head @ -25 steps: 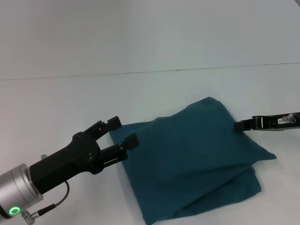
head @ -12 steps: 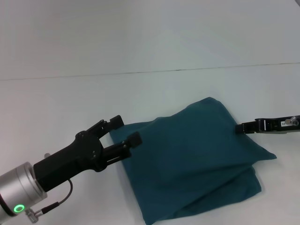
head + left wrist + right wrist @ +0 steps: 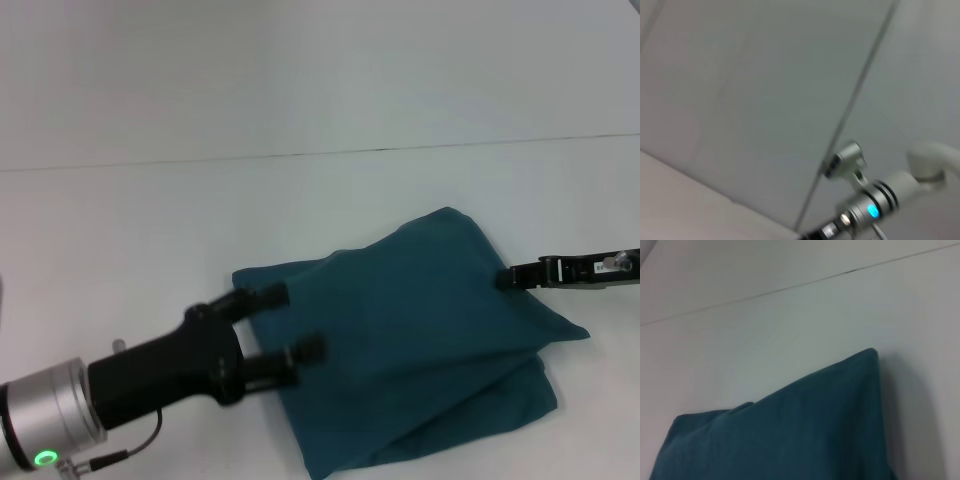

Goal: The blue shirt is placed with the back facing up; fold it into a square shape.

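Observation:
The blue shirt (image 3: pixel 420 340) lies folded into a rough quadrilateral on the white table, with a lower layer sticking out along its near right side. My left gripper (image 3: pixel 290 322) is open, one finger over the shirt's far left corner and the other over its left edge, with cloth showing between them. At the shirt's right edge, my right gripper (image 3: pixel 508 278) reaches in from the right and touches the fabric. The right wrist view shows the blue shirt (image 3: pixel 790 430) with one pointed corner. No shirt shows in the left wrist view.
The white table (image 3: pixel 150 230) runs wide to the left of the shirt and behind it, up to a seam line (image 3: pixel 300 155) at the back. The left wrist view shows pale surfaces and a metal arm part with a blue light (image 3: pixel 872 207).
My left gripper has turned and moved right and nearer, from beside the shirt's left corner to over its left edge. The right gripper and the shirt have barely moved.

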`<state>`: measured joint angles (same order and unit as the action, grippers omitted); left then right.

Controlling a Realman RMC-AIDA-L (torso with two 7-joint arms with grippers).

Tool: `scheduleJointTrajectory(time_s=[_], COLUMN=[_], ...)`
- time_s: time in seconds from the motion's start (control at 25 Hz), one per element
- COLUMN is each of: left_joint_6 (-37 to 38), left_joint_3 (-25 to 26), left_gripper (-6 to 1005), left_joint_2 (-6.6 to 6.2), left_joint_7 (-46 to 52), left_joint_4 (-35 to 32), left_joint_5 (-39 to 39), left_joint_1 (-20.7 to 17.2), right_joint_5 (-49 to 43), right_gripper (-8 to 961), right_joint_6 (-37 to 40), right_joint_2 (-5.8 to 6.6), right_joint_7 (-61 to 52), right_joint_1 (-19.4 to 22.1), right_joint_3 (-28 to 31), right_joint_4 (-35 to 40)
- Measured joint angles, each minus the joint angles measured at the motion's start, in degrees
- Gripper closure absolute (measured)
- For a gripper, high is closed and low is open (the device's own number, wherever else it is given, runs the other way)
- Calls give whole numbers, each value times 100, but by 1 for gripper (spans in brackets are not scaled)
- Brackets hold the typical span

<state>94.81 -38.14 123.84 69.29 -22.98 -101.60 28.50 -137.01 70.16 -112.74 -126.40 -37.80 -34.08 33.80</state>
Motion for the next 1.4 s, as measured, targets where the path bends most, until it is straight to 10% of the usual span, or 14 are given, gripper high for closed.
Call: scheduleJointTrajectory(time_s=[1.4], left_joint_6=[414], left_joint_3=[-362], left_gripper=[63], left_joint_2=[-43], left_joint_7=[279], left_joint_4=[-658], left_joint_5=[-713], left_joint_1=[-29], right_joint_5=[668], right_gripper=[948], right_joint_6=[-373], right_joint_2=[-76], right_joint_7=[531], right_joint_1=[-41], right_joint_3=[66], right_joint_4=[-70])
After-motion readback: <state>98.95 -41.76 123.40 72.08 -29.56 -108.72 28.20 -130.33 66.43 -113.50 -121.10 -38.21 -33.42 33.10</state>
